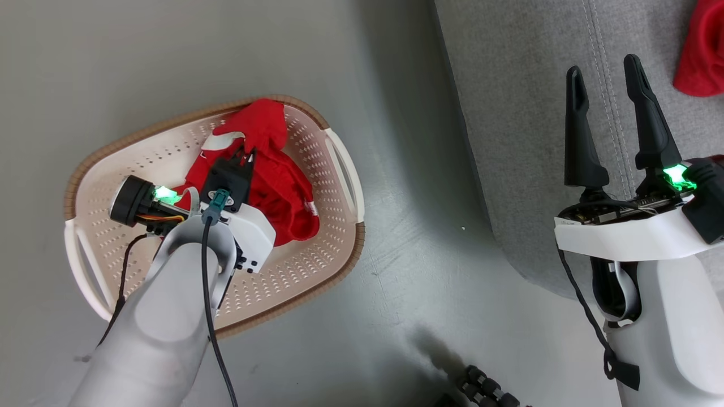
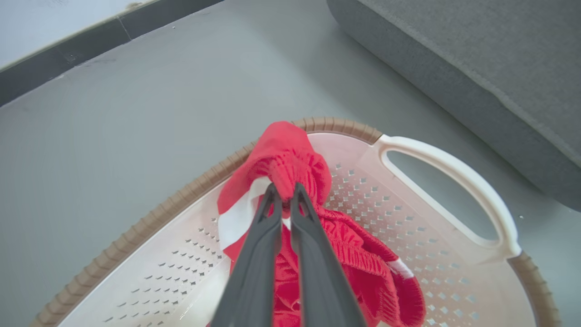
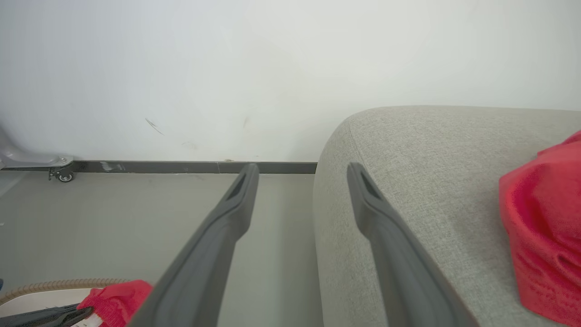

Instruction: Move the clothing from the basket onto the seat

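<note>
A red garment with white trim lies bunched in the cream basket on the floor. My left gripper reaches down into the basket and is shut on a fold of this clothing, near the brown rim. Another red piece of clothing lies on the grey seat at the upper right. My right gripper hovers open over the seat's edge with nothing between its fingers. In the right wrist view that piece of clothing rests on the seat.
Grey floor separates the basket and the seat. A white wall with a dark baseboard stands behind. A small caster shows at the wall's left. A dark ridged object lies at the head view's bottom edge.
</note>
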Controlling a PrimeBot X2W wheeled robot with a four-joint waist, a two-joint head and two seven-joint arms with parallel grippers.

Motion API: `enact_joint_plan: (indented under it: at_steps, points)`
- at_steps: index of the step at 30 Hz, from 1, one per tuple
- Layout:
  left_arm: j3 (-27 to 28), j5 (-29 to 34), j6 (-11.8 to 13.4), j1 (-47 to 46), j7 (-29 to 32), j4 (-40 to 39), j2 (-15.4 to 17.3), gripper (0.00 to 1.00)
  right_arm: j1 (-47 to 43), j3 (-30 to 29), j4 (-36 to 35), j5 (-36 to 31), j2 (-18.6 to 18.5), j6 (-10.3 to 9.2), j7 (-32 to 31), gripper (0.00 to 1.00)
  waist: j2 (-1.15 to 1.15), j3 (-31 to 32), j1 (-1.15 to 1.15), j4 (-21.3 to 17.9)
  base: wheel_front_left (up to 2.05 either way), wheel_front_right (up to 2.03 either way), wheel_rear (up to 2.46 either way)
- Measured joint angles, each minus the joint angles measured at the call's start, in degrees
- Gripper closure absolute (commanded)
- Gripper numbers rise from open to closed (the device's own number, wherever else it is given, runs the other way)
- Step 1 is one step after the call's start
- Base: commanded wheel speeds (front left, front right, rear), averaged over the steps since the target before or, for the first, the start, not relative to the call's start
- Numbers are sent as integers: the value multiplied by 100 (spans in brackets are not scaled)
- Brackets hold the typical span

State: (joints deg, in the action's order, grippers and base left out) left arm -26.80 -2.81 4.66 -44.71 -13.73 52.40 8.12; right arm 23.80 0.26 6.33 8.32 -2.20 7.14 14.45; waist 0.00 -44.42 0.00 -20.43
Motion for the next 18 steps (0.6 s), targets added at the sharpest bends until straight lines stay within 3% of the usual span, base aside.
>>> enact_joint_plan:
  at_steps: [18]
  points:
    - [96,-51,415,782,-51,-1746,-40,100,116,-202,130,-573,-12,0,0,0,0,651,0,528,0,0,0]
